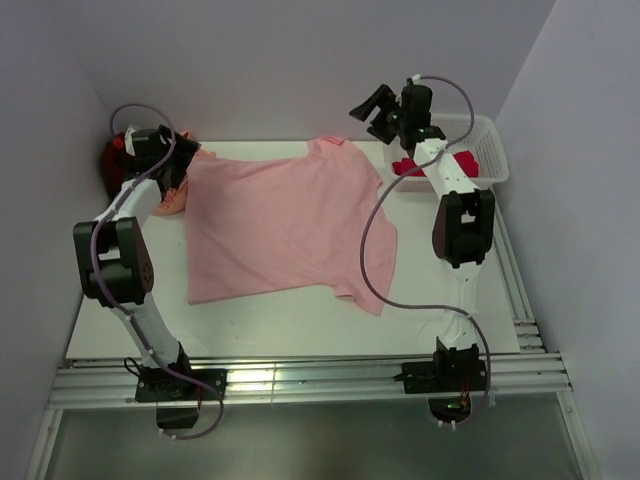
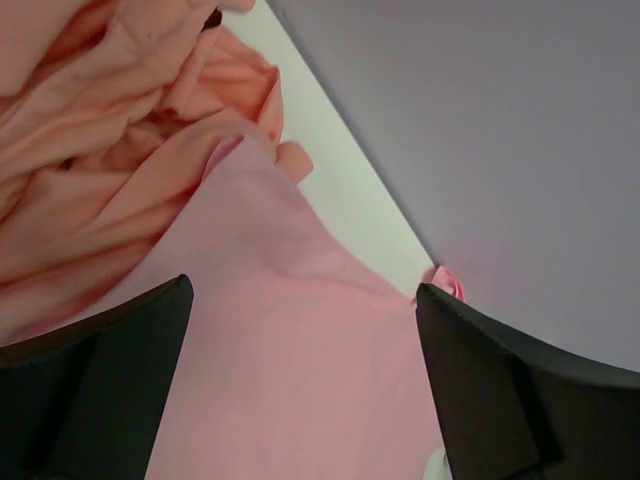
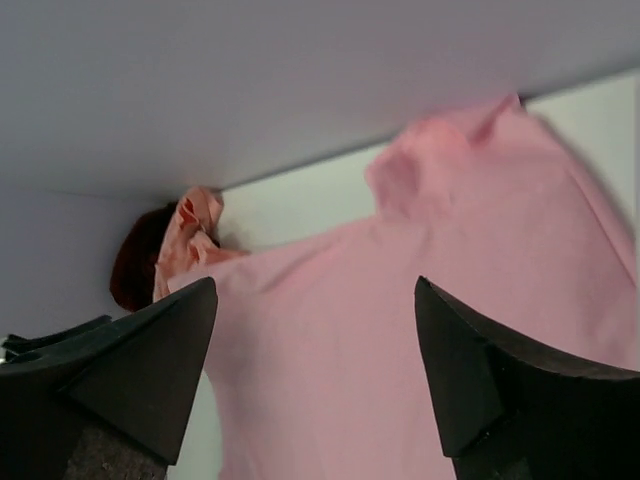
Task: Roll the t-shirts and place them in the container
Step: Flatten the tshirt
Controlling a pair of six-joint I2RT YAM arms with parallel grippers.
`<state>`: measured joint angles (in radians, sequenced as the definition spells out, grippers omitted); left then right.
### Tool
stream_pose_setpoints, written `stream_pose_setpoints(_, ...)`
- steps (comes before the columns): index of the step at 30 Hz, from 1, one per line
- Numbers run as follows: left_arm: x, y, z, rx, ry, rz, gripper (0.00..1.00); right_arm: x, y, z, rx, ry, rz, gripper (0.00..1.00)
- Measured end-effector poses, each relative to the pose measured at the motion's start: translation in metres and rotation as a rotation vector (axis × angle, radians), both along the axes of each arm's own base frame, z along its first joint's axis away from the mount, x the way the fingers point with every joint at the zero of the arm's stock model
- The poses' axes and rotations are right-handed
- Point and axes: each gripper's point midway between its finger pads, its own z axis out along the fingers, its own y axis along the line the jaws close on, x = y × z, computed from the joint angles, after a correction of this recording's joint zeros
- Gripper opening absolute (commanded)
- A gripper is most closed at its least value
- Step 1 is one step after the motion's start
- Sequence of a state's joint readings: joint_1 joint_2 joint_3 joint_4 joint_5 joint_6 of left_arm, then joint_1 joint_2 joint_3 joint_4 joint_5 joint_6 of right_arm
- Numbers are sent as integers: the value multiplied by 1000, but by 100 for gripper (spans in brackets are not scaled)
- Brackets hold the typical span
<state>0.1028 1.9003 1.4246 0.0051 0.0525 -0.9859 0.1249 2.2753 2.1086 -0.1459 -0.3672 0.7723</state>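
A light pink t-shirt (image 1: 285, 225) lies spread flat on the white table, with a sleeve at the far right and another at the near right. My left gripper (image 1: 185, 152) hovers over its far left corner, open, with only cloth (image 2: 290, 380) below the fingers (image 2: 302, 287). My right gripper (image 1: 375, 105) is raised above the far right sleeve, open and holding nothing (image 3: 316, 282). A crumpled peach-orange t-shirt (image 1: 175, 192) lies beside the pink one's left edge (image 2: 100, 130). Behind it in the corner sits a dark maroon t-shirt (image 1: 113, 160). A crimson-pink t-shirt (image 1: 410, 166) is in the basket.
A white lattice basket (image 1: 492, 150) stands at the far right behind the right arm. Grey walls close in the table at the back and on both sides. An aluminium rail (image 1: 300, 380) runs along the near edge with both arm bases.
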Motion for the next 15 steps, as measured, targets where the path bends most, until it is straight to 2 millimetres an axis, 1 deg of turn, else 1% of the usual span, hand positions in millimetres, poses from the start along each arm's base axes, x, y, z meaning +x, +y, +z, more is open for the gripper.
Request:
stream_pose_setpoints(2,-18,0,11,15,18,-2,99,-26,-3,-7,-10,46,2,84)
stream_pose_setpoints(4,-38,-1,27,30,20,-6,99,-62,-7,-11,-24,91,9,80)
stream_pose_setpoints(6,-64,-4,49,41,9,-15,98,-97,-13,-4,-37,95,5,76)
stream_pose_setpoints(7,-80,-6,60,47,-1,-19,98,-119,-16,-1,-43,105,5,75)
stream_pose_setpoints(9,-108,-10,76,54,-18,-29,98,-158,-23,7,-59,101,-6,72)
stream_pose_setpoints(10,-124,-12,79,58,-25,-33,97,-177,-26,10,-65,102,-7,72)
stream_pose_setpoints(11,-139,-14,80,60,-24,-37,97,-197,-30,15,-74,90,-18,69)
stream_pose_setpoints(12,-154,-16,77,61,-25,-42,96,-214,-34,15,-85,86,-30,63)
stream_pose_setpoints(13,-171,-18,67,60,-4,-48,93,-229,-37,12,-95,93,-38,62)
stream_pose_setpoints(15,-196,-22,45,54,32,-58,91,-257,-43,-1,-113,110,-58,61)
